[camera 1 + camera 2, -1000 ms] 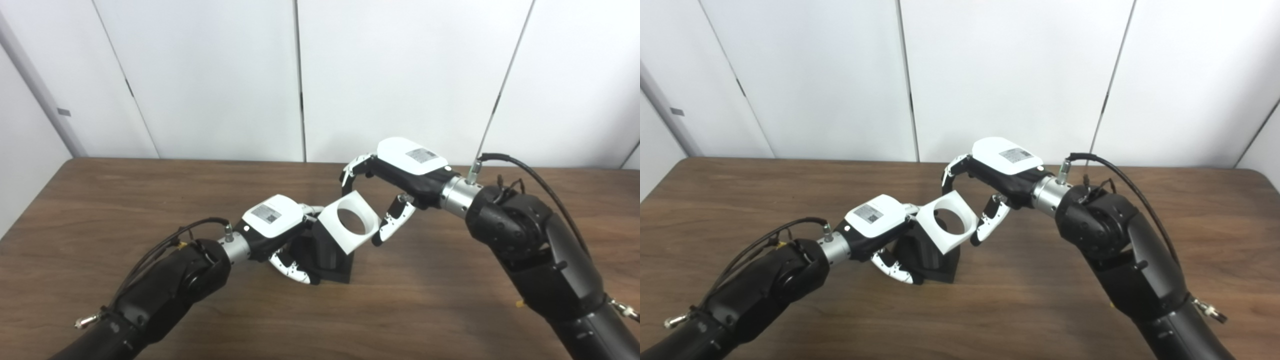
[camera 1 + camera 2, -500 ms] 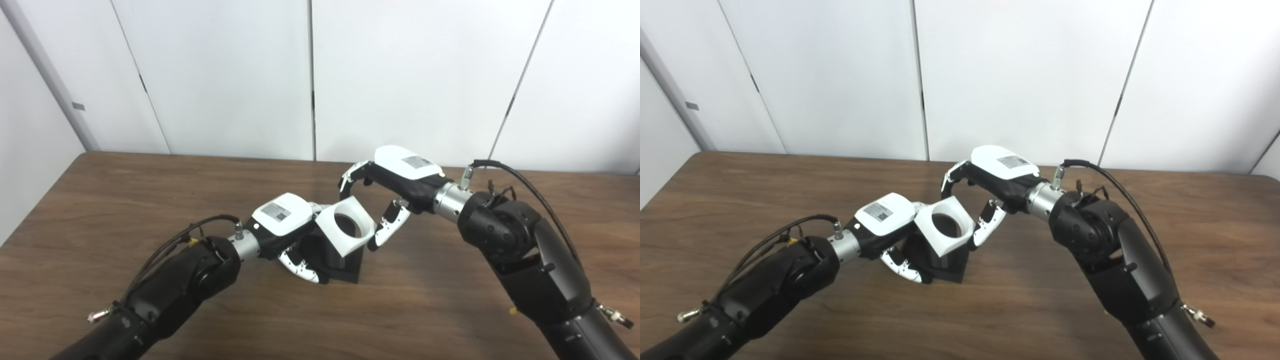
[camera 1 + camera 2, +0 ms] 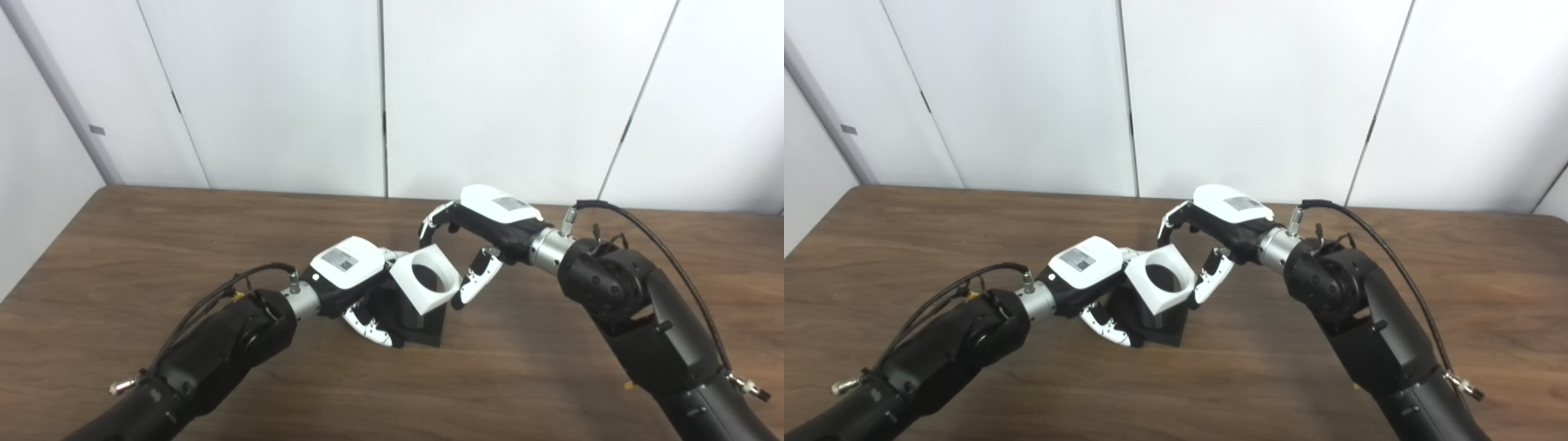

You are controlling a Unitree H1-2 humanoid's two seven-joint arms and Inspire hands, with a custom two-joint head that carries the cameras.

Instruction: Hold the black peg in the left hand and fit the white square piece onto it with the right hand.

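Here, left eye view: left hand [image 3: 346, 272] wrapped around black peg [image 3: 409, 317], its fingers [image 3: 366, 326] curled on peg's near side; peg base on worktop [image 3: 122, 257]. White square piece [image 3: 427, 285] tilted atop peg, round hole facing up. Right hand [image 3: 484, 223] spread wide around piece's far-right corner; contact unclear

Right eye view: same; right fingers [image 3: 1213, 283] just beside piece's right edge, thumb side arched above its far corner; piece sits between both hands
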